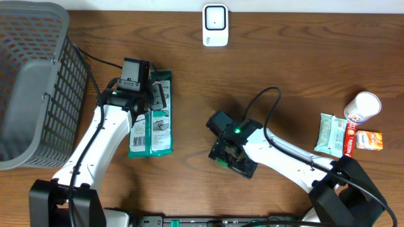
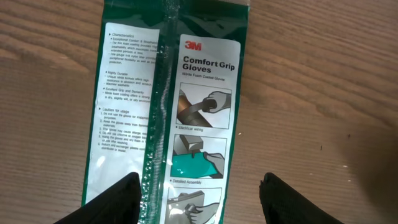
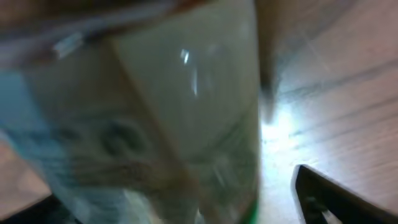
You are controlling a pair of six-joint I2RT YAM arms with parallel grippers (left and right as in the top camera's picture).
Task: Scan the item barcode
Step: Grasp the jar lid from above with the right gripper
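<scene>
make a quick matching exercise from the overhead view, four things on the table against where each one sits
Things:
1 glove packet
2 grey mesh basket
3 white device
4 orange box

Places:
A far right side
B left of centre, partly under the left arm
C far left side
D top edge, centre

Pairs: 1-B, 2-C, 3-D, 4-A

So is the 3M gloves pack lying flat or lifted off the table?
Lying flat: the 3M gloves pack rests on the table, left gripper open over it.
</scene>
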